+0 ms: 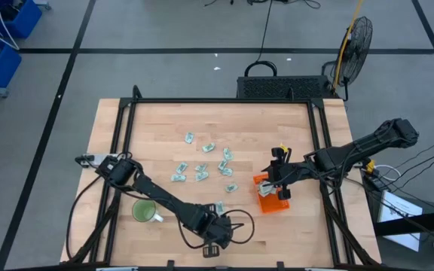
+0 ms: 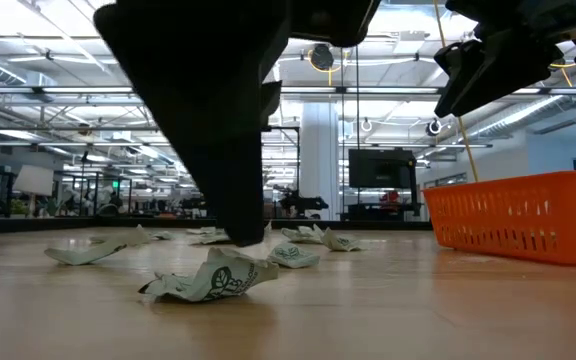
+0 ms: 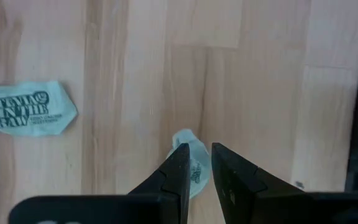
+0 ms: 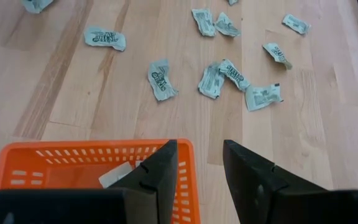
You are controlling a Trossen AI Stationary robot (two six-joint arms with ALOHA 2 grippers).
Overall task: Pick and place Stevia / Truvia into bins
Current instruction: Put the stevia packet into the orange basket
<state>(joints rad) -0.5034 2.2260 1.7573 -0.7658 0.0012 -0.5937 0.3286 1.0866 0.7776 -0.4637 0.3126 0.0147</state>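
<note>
Several pale green and white Stevia sachets lie scattered flat on the middle of the wooden table, and the right wrist view shows them too. My left gripper is near the table's near edge, part open above one sachet. Another sachet lies flat beside it. My right gripper hovers open and empty over the orange tray, at its wall nearest the pile. A few sachets lie in the tray. My left gripper holds nothing yet; a crumpled sachet lies on the table below its fingertips. The fingers come from above, pointing down.
A round green mug stands near the left arm's forearm on the table's near left. A crumpled sachet lies close in front of the left gripper in the low view. The tray sits right of the pile. Black frame rails border the table.
</note>
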